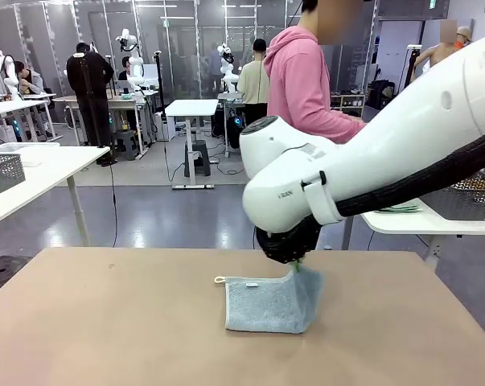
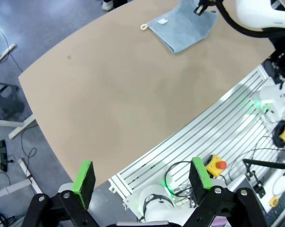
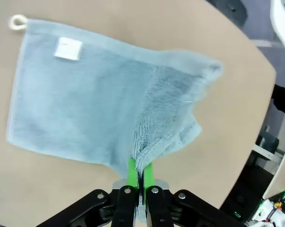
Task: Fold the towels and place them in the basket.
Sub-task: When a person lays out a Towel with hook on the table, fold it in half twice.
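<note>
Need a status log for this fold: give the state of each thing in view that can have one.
Towel: mostly flat on the table, one corner lifted, not yet folded over.
Loop: lying flat at a towel corner.
Right claw: shut on the towel's lifted corner.
Left claw: open, empty, away from the towel.
</note>
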You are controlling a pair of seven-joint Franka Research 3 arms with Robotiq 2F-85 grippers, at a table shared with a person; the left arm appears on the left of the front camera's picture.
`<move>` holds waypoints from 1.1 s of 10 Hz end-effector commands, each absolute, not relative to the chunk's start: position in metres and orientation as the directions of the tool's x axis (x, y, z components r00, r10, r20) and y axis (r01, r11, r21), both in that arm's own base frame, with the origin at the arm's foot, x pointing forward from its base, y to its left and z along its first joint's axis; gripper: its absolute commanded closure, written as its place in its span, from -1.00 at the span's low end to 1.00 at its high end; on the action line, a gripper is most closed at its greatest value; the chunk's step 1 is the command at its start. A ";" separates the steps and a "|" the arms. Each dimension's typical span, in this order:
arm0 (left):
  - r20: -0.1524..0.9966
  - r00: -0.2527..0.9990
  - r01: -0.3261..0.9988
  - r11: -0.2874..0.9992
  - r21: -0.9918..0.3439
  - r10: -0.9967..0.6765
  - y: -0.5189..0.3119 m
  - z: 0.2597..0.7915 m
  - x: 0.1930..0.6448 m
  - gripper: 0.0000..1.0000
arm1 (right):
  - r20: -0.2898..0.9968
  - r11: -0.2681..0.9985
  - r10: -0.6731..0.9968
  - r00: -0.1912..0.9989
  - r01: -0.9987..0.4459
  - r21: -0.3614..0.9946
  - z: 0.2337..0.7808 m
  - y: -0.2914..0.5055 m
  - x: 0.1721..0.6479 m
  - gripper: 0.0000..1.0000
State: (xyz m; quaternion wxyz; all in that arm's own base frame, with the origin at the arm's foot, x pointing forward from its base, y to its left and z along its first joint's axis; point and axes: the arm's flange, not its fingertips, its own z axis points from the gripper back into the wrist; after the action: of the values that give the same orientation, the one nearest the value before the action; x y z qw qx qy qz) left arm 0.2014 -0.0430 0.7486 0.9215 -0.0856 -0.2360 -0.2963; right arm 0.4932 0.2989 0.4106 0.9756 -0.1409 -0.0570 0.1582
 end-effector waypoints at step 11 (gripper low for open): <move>0.485 0.711 0.587 0.809 -0.010 -0.510 -0.044 0.750 0.201 -1.00 | -0.041 0.960 0.244 0.969 -0.248 -0.132 0.359 0.399 0.535 -0.73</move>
State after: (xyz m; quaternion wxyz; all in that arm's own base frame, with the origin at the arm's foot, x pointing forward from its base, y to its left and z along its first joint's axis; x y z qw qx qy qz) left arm 0.2014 -0.0430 0.7486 0.9215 -0.0855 -0.2360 -0.2964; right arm 0.5348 0.3977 0.3570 0.9868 -0.0680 0.0091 0.1467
